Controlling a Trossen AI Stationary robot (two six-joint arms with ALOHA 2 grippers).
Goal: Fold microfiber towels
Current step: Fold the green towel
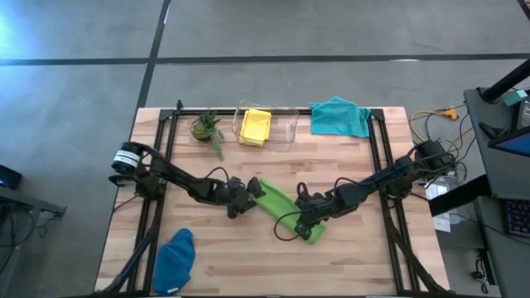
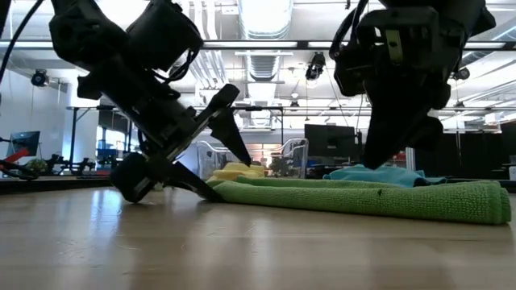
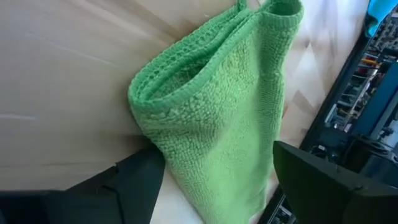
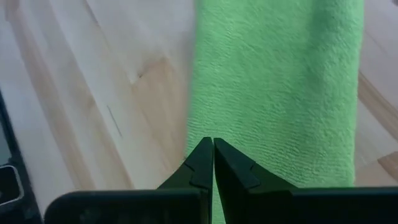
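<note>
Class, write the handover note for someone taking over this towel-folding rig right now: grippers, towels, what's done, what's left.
Left gripper: open at one end of the green towel.
Right gripper: shut, hovering over the green towel's other end.
Green towel: folded into a strip mid-table.
Yellow towel: in the bin.
Teal towel: bunched at the far edge.
Blue towel: crumpled at the near left corner.
Left: finish green; fold teal and blue.

Grey concrete floor (image 1: 74,74) all round the wooden bench (image 1: 248,265), bright ceiling lights (image 2: 262,16), monitors (image 2: 326,145) behind.
</note>
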